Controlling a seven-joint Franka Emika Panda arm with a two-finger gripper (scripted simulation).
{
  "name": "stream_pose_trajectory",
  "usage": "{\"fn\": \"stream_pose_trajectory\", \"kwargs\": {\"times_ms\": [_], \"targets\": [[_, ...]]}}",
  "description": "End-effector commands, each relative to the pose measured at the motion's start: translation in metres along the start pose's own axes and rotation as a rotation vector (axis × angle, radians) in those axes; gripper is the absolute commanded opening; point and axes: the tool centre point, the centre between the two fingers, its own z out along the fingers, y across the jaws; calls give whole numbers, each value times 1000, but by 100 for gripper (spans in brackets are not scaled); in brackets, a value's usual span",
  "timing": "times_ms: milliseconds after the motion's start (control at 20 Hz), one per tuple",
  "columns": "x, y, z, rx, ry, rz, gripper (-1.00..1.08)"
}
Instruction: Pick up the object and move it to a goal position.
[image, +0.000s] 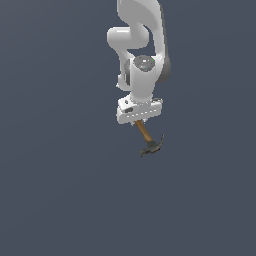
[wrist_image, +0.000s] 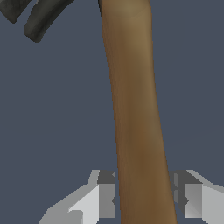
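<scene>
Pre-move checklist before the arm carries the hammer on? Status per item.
1. Handle between the fingers: ok; wooden handle runs between the gripper pads.
2. Fingers closed on the handle: ok on one side, the other shows a thin gap; firmness cannot tell.
3. Claw hammer lifted: cannot tell; no shadow or contact cue.
4. Head hangs below the gripper, tilted: ok, but may swing.
5. Goal position visible: not ok; no marker in either view.
</scene>
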Motion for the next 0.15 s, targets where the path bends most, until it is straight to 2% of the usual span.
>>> {"fn": "stream_pose_trajectory", "kwargs": {"times_ms": [0, 100], "targets": [[-2, -3, -4, -1, 3, 1, -100], [-2, -4, -5, -1, 3, 1, -100]]}}
